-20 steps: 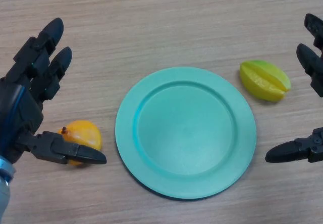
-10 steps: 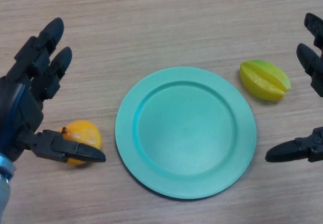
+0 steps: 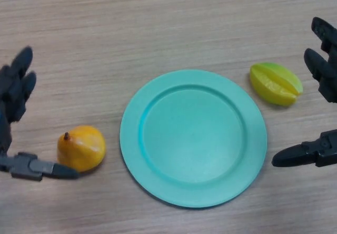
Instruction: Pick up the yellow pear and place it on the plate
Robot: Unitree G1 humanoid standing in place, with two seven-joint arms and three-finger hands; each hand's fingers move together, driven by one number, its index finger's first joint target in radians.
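with the left hand spread open beside the untouched yellow pear, it should close thumb and fingers around the fruit's wide body before lifting toward the green plate.

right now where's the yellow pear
In the head view the yellow pear lies on the table at lower left, just left of the green plate, with the left robot hand open beside it, its thumb near the pear.
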